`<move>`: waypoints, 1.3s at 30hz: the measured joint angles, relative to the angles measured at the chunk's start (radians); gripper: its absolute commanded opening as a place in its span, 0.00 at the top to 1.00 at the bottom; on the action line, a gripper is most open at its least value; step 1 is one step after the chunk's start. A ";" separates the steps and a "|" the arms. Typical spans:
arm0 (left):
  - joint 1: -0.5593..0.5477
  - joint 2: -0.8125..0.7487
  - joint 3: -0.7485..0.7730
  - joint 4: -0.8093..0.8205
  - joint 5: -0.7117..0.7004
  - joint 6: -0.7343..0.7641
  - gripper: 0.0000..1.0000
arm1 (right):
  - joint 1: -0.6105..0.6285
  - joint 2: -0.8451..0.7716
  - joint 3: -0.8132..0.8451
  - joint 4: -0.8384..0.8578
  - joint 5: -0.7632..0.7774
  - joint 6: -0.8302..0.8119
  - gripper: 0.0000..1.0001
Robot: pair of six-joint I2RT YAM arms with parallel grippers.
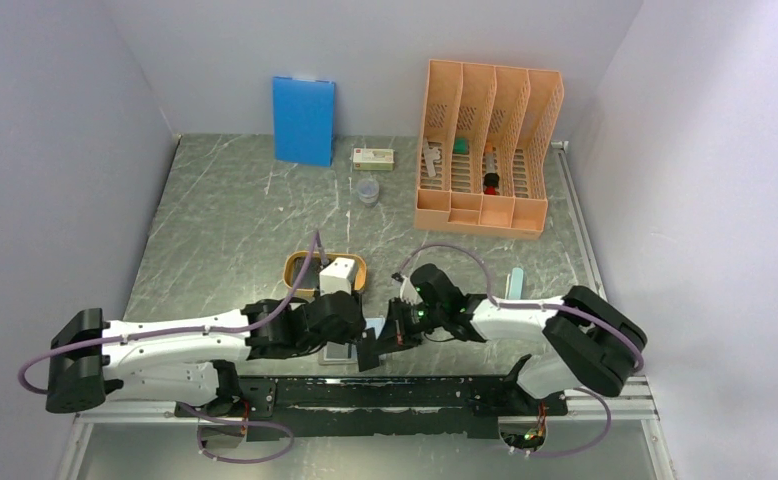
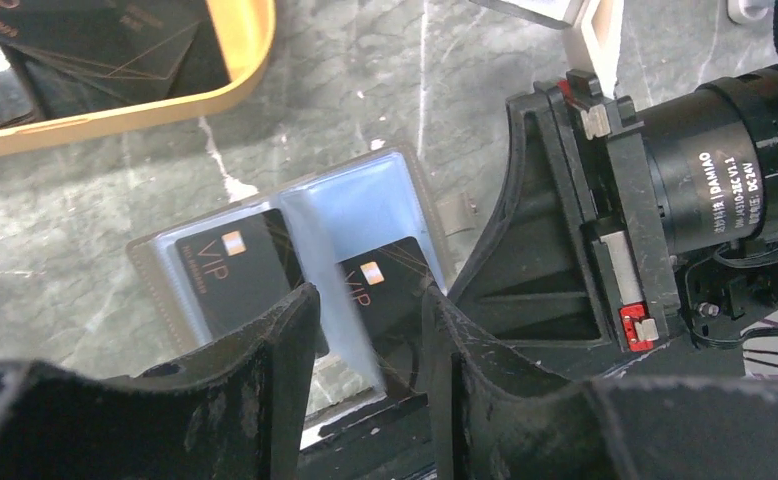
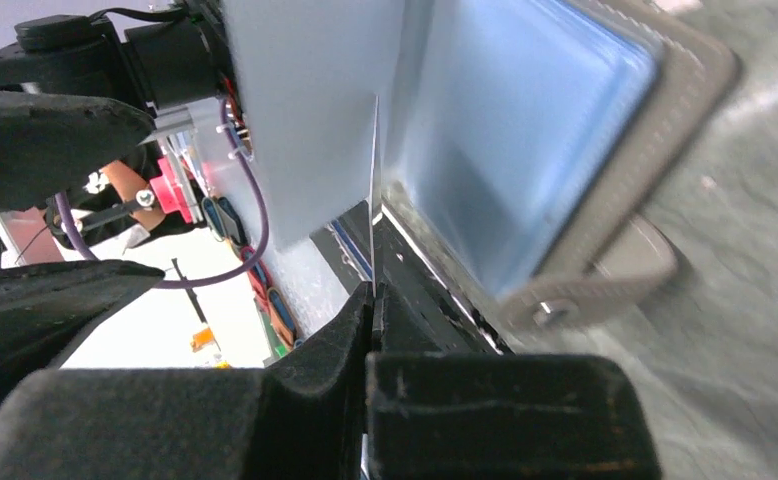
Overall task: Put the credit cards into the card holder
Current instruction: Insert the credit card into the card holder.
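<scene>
The card holder (image 2: 365,195) lies open on the table at the near edge, pale blue pockets up; it also shows in the top view (image 1: 340,353). Of two black credit cards, one sits in its left pocket, one is held above the holder on the right (image 2: 385,285). More dark cards (image 2: 95,40) lie in the orange tray (image 2: 165,100). My left gripper (image 2: 370,300) is open, its fingers either side of the right card. My right gripper (image 3: 373,290) is shut on that card, seen edge-on, beside the blue pocket (image 3: 525,130).
The orange tray (image 1: 300,268) is just behind the grippers. A tall orange file rack (image 1: 485,150) stands at the back right, a blue board (image 1: 303,120) at the back wall, a small box (image 1: 373,157) and a cup (image 1: 367,190) between them.
</scene>
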 measured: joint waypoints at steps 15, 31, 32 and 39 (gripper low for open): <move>0.002 -0.045 -0.097 -0.095 -0.113 -0.091 0.64 | 0.059 0.165 0.116 0.047 0.021 -0.020 1.00; 0.065 0.042 -0.207 -0.079 -0.151 -0.164 0.70 | 0.023 0.041 0.097 -0.080 0.114 -0.062 1.00; 0.066 0.042 -0.209 -0.077 -0.151 -0.164 0.70 | 0.023 0.060 0.091 -0.068 0.108 -0.056 1.00; 0.068 0.043 -0.223 -0.060 -0.148 -0.166 0.71 | 0.023 0.121 0.084 0.001 0.071 -0.031 1.00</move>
